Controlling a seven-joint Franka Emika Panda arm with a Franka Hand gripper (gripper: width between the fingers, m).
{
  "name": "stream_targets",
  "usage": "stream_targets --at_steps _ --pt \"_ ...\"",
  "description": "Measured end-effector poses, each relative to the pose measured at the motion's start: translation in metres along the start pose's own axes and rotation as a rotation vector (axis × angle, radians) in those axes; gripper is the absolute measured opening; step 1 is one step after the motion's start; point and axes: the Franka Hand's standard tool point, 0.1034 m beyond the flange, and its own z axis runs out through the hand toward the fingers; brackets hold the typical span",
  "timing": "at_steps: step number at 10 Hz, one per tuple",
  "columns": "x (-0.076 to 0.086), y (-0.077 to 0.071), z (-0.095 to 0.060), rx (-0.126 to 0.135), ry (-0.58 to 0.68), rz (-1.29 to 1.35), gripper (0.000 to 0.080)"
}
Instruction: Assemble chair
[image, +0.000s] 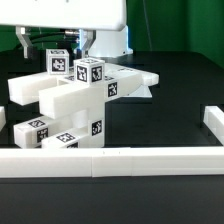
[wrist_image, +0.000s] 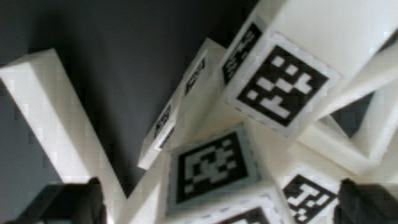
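White plastic chair (image: 75, 105) stood part-built on the dark table (image: 180, 90) inside the border wall (image: 110, 160), and your gripper (image: 85, 45) hung just above its top block, jaws spread and holding nothing, so any careless descent risked knocking the tilted stack apart.

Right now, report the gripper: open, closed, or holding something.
Gripper: open, jaws wide, holding nothing; it hangs just above the top of the chair.
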Motion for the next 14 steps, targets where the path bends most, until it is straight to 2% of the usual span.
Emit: stream_targets --at_steps 3,5,6,7,8,9,11,14 --pt "0.0002 0.0011 0.0000 -0.006 -0.001 -0.178 0.0649" --pt "0.0001 0.0016 0.0001 -0.008 0.003 -0.197 0.0649" --pt "0.0001 0.0016 0.0001 -0.008 0.003 -0.197 0.0501" --pt "0.0001 0.0016 0.0001 -0.008 0.003 -0.197 0.0501" --pt "0.0001 0.0015 0.0001 -0.008 0.003 -0.180 0.0330" --pt "0.0001 0.0015 0.0001 -0.008 0.003 -0.159 0.0284" --pt "0.0001 0.0014 0.0001 -0.007 0.003 -0.123 0.0284" --pt "-0.0003 0.0006 0.0004 -0.009 0.016 0.137 0.0284"
